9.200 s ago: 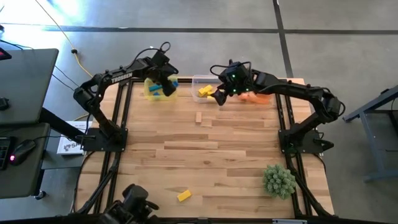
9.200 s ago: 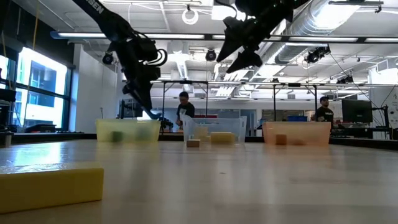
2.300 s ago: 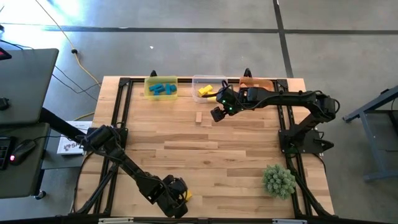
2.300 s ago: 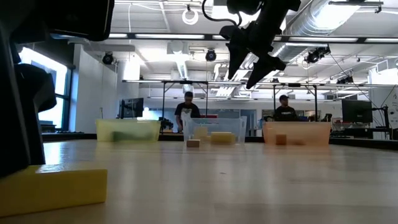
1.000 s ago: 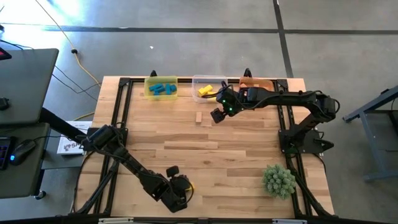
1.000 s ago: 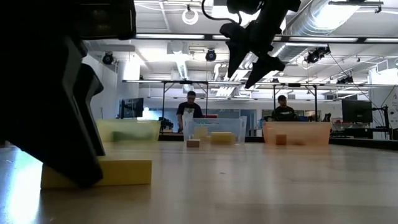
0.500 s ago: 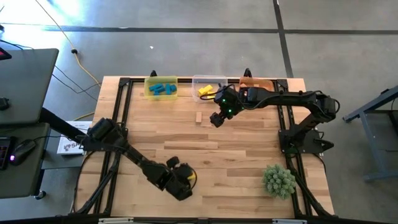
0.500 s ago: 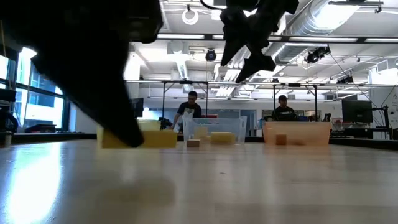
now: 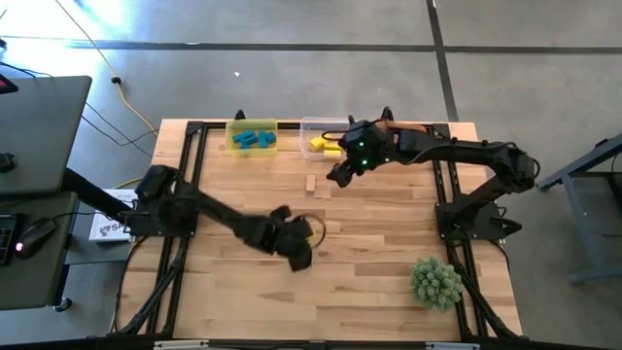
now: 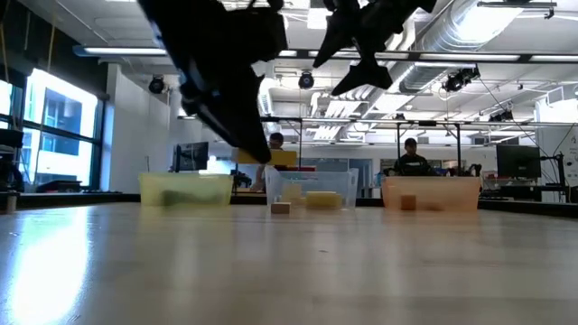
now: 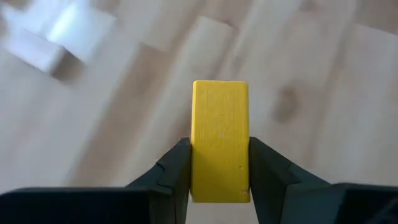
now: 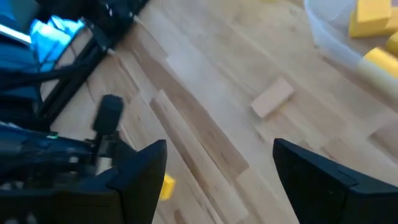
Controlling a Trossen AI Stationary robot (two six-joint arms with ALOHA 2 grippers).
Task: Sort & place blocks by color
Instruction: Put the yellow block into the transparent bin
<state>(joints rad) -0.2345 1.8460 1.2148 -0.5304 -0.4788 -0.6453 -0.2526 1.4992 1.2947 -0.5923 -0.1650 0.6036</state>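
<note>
My left gripper (image 9: 309, 235) is over the table's middle, shut on a yellow block (image 9: 314, 229); the low view shows that block (image 10: 273, 157) well above the wood. My right gripper (image 9: 336, 175) hangs open in the air near the far bins, just right of a plain wood block (image 9: 311, 184) that lies flat on the table. In the right wrist view the wood block (image 12: 272, 98) lies ahead of the open fingers. Blue blocks (image 9: 255, 138) lie in the yellow bin, and yellow blocks (image 9: 321, 142) in the clear bin. My left gripper pinches the yellow block between its two fingers (image 11: 177, 168), which press on the block's two long sides (image 11: 220, 171). The block's far end sticks out beyond the fingertips. The block is lifted clear of the table.
Three bins stand along the far edge: yellow (image 9: 252, 124), clear (image 9: 305, 126) and orange (image 9: 406, 151), the last partly under my right arm. A spiky green plant ball (image 9: 435, 281) sits near the right front corner. People stand in the room beyond the table (image 10: 413, 162).
My left gripper, shut on the yellow block, has lifted it off the table near the near edge and carried it up and toward the table's middle. My right gripper has moved a little sideways, still open.
</note>
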